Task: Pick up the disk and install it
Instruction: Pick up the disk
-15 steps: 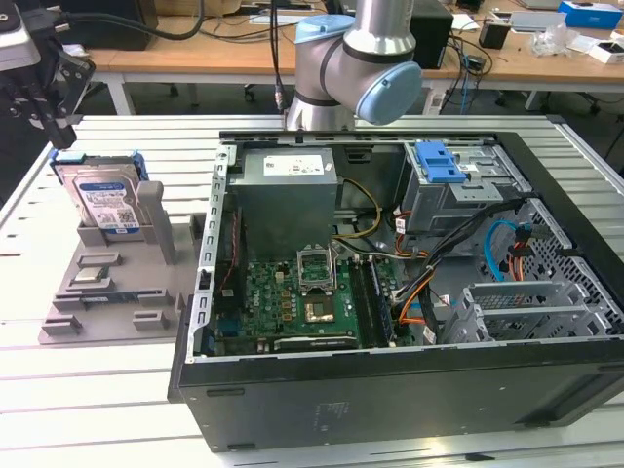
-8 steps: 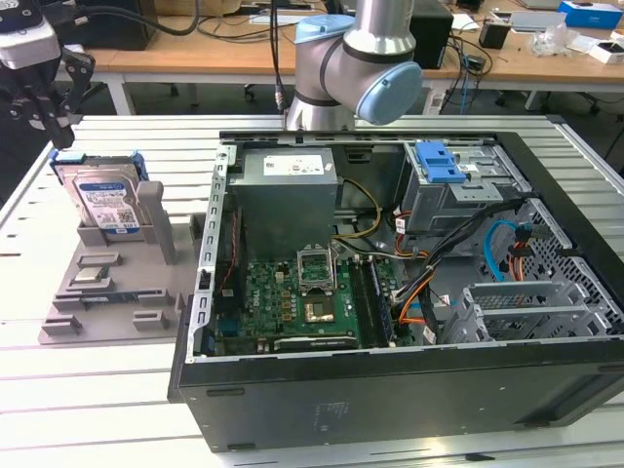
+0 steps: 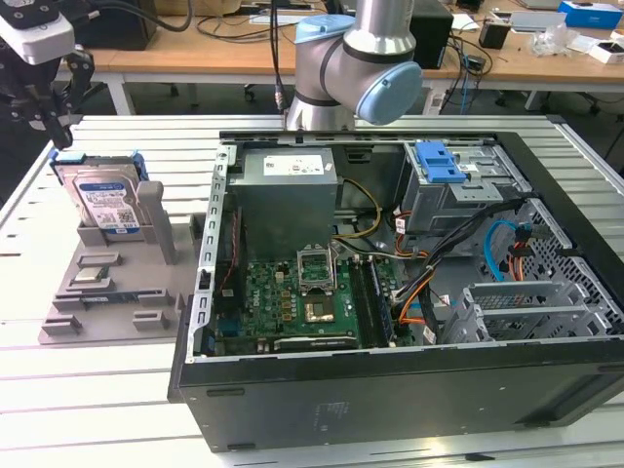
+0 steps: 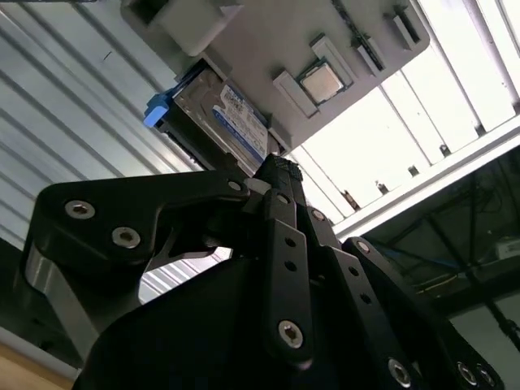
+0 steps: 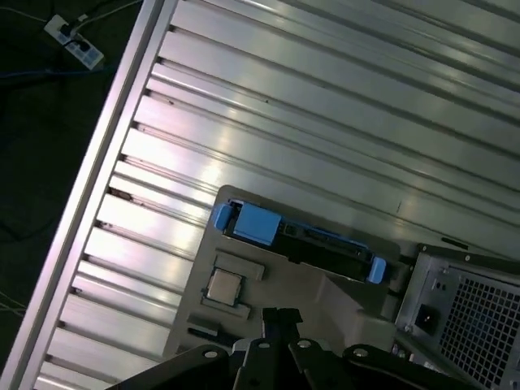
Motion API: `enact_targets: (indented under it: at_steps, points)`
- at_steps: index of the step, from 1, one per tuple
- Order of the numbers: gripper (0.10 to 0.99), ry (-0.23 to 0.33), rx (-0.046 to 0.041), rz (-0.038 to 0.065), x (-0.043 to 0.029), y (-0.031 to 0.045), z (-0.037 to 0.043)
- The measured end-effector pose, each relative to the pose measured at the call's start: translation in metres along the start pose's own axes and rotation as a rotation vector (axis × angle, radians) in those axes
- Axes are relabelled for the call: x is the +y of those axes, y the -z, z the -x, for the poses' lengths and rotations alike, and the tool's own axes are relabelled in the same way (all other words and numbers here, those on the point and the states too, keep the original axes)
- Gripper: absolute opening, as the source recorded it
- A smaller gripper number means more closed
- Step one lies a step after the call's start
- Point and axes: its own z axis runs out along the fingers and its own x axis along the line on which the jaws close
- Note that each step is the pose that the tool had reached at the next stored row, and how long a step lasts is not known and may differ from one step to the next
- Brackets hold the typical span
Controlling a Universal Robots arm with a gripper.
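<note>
One claw (image 3: 49, 115) hangs above the worktop (image 3: 88, 390), at the exterior view's left, over the grey fixture (image 3: 117, 283). Its fingertips meet in both wrist views, so the claw (image 4: 279, 166) (image 5: 280, 315) is closed and grips nothing.

The disk (image 3: 102, 200) stands upright on edge in a slot at the far end of the fixture, with its labelled face towards the exterior camera. It is below the claw and clear of it. In the second wrist view, the disk (image 4: 223, 114) shows its white-and-blue label and a blue rail end. In the first wrist view, the disk (image 5: 317, 240) is seen edge-on between two blue rail ends.

A small square chip (image 4: 319, 81) lies flat in a recess of the fixture, near the disk.

The open computer case (image 3: 390, 390) lies on the worktop just beside the fixture, towards the exterior view's right. Inside it are a green mainboard (image 3: 292, 292), a grey power-supply box (image 3: 288, 171) and a blue latch (image 3: 439, 161) on the drive bay.
</note>
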Motion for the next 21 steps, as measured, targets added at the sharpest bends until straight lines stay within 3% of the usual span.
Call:
enact_targets:
  at_steps: [7, 11, 21]
  points:
    - [0.106, 0.112, 0.0031, 0.003, 0.0000, 0.0000, 0.0000]
    - [0.106, 0.211, 0.0058, 0.005, 0.0000, 0.0000, 0.0000]
    - [0.106, 0.343, 0.0094, 0.008, 0.0000, 0.0000, 0.0000]
